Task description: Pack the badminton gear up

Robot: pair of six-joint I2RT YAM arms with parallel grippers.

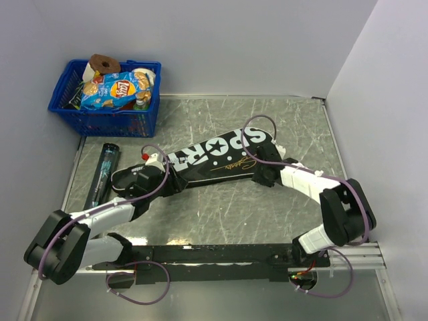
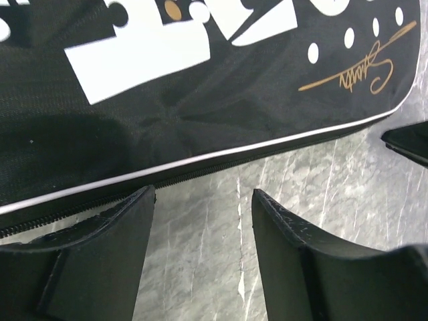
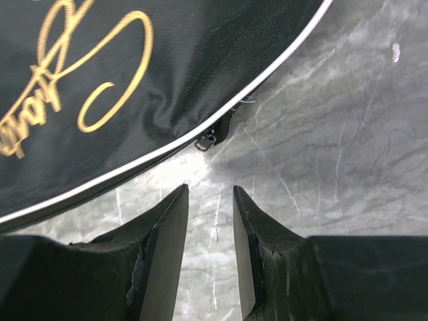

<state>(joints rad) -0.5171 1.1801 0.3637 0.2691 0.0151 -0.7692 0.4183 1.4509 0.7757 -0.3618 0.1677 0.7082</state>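
Jaws on both sides hold nothing, L gripper (image 2: 204,195) spread wide, R gripper (image 3: 210,189) w/ a narrow gap, and I see the SPORT bag (image 1: 200,158) lying diag lower-left to upper-right mid-frame, zip pull (image 3: 206,142) just ahead of R, so R's nearer.

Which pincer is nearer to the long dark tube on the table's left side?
Left. The left pincer is by the middle of the black racket-shaped bag, close to the long dark tube; the right pincer is at the wide end, farther away.
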